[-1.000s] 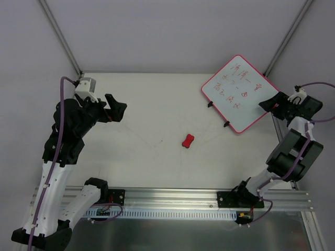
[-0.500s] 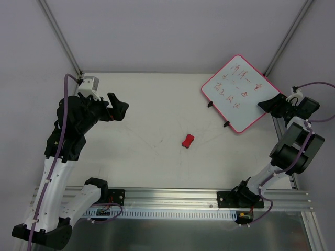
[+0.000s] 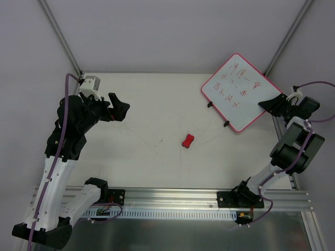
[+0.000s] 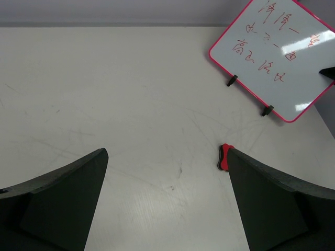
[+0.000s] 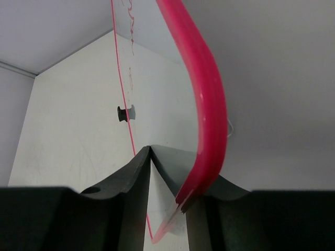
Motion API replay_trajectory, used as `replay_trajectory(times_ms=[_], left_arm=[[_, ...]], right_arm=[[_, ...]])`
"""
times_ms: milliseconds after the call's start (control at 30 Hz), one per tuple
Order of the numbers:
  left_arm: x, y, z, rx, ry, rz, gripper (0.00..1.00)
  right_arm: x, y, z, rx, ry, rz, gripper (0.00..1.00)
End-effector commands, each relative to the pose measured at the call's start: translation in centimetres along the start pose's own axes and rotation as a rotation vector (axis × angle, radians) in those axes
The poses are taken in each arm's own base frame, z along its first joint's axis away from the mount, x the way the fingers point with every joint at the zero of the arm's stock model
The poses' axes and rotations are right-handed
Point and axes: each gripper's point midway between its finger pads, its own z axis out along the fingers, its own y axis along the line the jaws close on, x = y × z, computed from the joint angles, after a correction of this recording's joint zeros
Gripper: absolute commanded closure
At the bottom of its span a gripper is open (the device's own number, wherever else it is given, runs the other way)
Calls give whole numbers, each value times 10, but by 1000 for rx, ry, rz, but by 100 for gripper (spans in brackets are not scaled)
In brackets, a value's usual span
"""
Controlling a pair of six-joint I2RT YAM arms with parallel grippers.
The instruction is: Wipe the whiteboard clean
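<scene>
The whiteboard [image 3: 225, 107] lies at the far right of the surface [image 3: 146, 104], turned so one corner points at the back wall. It is still full of red writing [image 3: 236, 86], so no wiping is done yet. Two small black clips [image 3: 226, 124] sit on its near left edge.

The right fingers [image 5: 110, 209] are at the board's right corner. A second ago they stood wide apart there. Now they have come close together, with the thick pink frame [image 5: 209, 120] between them. In the right wrist view they look like they pinch the frame, so I think they are grasping the board. The board has hardly moved.

I think this grip is there to hold the board so it does not slide when it is rubbed. That is a good start, but the rubbing still has to come.

The red eraser [image 3: 188, 140] lies near the middle of the surface, apart from the board and from both arms. It has not moved.

The left fingers [image 4: 57, 204] are spread as wide as before and hold nothing. They hang over the left side of the surface, well apart from the eraser. I guess the left arm has to fetch the eraser next and bring it to the writing.
</scene>
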Motion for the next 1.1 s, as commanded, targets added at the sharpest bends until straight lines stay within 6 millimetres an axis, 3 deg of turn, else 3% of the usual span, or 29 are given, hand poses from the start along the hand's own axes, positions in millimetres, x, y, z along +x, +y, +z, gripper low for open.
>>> replay_trajectory(times_ms=[0,33,67,600,933,1067], left_arm=[[-18,-11,-6,41,-58,23,1],[-17,-11,-7,43,-58,23,1],[-17,-11,-7,44,-57,24,1],[-12,-14,-16,56,-69,22,6],[-6,-16,-20,70,-70,14,8],[-8,-17,-24,72,-82,23,8]], right_arm=[[-6,5,-1,-34,-15,-34,92],[-6,7,-2,-45,-16,-38,100],[-8,10,-2,-52,-19,-40,100],[-64,70,-24,-166,-154,-123,100],[-82,97,-36,-197,-214,-148,100],[-96,119,-40,-239,-268,-173,100]])
